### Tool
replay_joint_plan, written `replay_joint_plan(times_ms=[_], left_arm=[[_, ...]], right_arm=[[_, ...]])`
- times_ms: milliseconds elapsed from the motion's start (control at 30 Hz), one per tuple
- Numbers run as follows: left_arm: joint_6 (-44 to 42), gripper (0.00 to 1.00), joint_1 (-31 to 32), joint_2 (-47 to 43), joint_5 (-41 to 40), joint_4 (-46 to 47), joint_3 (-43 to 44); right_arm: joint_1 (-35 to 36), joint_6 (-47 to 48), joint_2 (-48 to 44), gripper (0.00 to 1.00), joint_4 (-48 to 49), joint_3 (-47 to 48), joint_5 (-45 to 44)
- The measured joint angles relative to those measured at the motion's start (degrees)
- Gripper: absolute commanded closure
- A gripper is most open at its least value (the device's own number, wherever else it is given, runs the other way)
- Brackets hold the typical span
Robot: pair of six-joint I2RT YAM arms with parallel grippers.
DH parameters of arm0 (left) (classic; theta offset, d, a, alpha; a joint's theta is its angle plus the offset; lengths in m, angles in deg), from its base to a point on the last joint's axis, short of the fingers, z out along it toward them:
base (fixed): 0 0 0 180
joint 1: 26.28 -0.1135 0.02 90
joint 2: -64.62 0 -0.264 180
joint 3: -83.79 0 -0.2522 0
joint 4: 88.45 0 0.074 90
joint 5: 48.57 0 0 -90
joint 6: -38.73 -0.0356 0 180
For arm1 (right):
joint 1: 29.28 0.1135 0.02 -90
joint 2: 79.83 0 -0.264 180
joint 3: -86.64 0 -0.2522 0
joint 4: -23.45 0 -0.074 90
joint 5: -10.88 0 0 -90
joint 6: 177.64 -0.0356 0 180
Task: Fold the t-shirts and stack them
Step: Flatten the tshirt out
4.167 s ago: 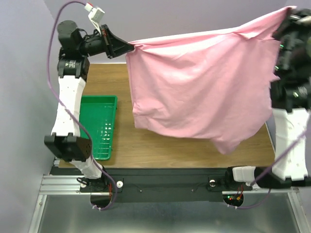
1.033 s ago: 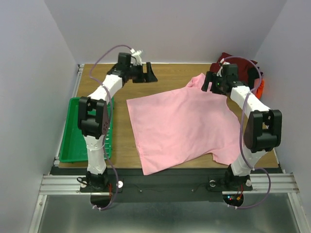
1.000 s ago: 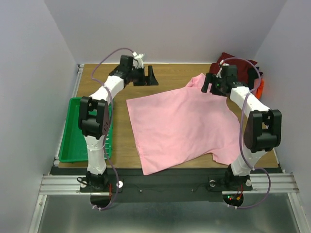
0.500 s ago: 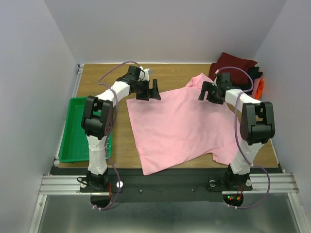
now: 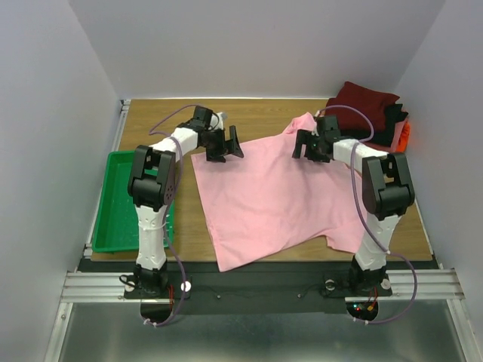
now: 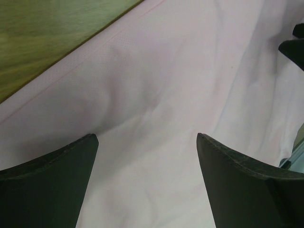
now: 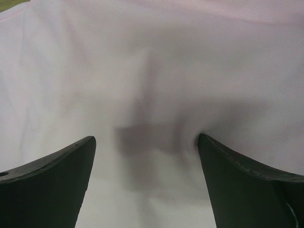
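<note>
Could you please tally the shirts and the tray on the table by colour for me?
Pink shirt: 2
Dark red shirt: 1
Black shirt: 1
Orange-red shirt: 1
Green tray: 1
Total: 6

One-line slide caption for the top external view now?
Pink t-shirt lies spread on the table; both arms hold open jaws near its far edge; darker shirts piled far right.
</note>
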Motion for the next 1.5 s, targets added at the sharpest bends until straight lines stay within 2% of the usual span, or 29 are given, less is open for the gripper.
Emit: replay_joint_plan(times_ms=[200, 633, 767, 1033, 1267, 1367, 1500], left_arm=[[1.33, 0.01, -3.89, 1.01, -0.96, 0.11, 1.68], [0.48, 0.01, -8.39, 11.82, -5.66, -3.08, 20.15], [-1.29, 0.01, -8.87, 13.62, -6.86, -3.50, 23.39], [-4.26, 0.01, -8.79, 13.64, -14.53, -3.91, 25.88], [-5.33, 0.01, -8.83, 12.85, -19.82, -3.69, 31.56], [-5.35, 0.01, -8.81, 10.82, -19.85, -3.78, 31.52], [-5.35, 0.01, -8.26, 4.68, -19.26, -3.78, 26.49]], right_arm=[[2.10, -1.46, 2.89, 0.06, 0.83, 3.69, 0.09], [2.62, -4.61, 15.74, 0.06, 1.16, 21.88, 2.93], [2.89, -5.22, 18.60, 0.06, 1.11, 26.21, 4.02], [3.17, -6.36, 22.16, 0.05, 0.20, 32.04, 5.88], [3.19, -6.84, 24.85, 0.05, -0.50, 36.44, 6.93], [3.21, -6.51, 24.81, 0.04, -0.85, 36.57, 6.88], [3.23, -5.86, 24.04, 0.04, -1.88, 36.54, 6.84]])
